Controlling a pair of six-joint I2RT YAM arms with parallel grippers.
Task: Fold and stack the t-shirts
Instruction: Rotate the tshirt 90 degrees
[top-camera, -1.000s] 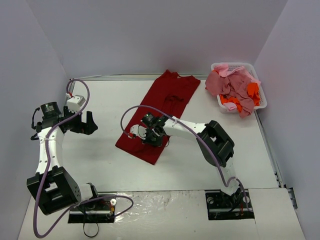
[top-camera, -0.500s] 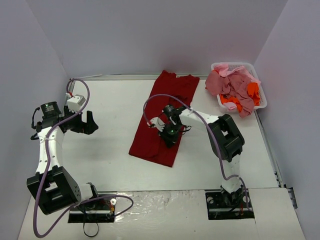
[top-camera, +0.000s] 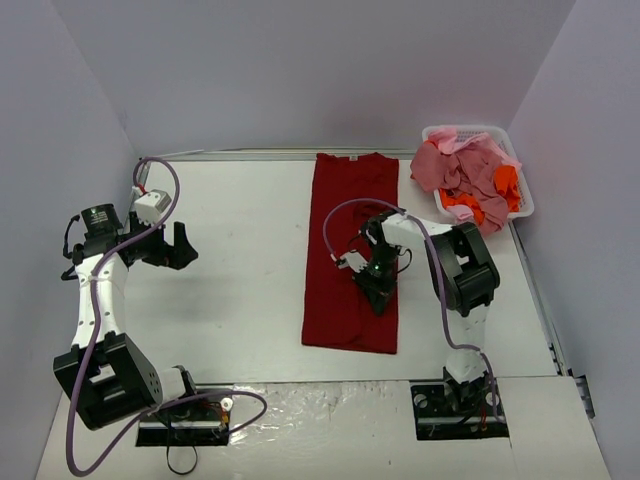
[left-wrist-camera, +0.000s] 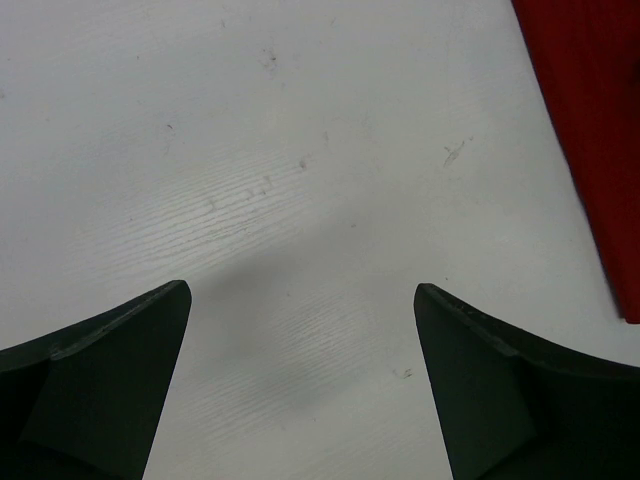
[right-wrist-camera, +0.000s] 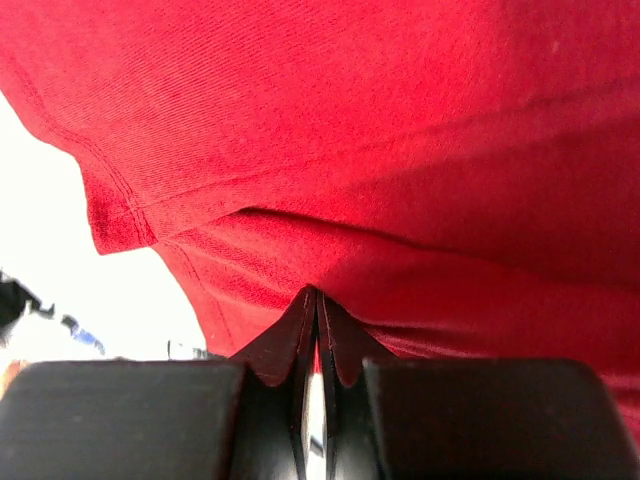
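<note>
Since 1 s ago, dark red t-shirt (top-camera: 345, 250) has swung w/ right claw (top-camera: 380, 288) from a slant to lie straight, mid-bench (top-camera: 230, 290), as a long strip w/ one end at far edge. Right claw clenched on cloth nr strip's right side. Left claw (top-camera: 180, 247) spread wide, nothing in it, over bare bench at left, well apart from the shirt. Pink, salmon & orange t-shirts (top-camera: 465, 175) heaped in white basket (top-camera: 470, 128), far right.
</note>
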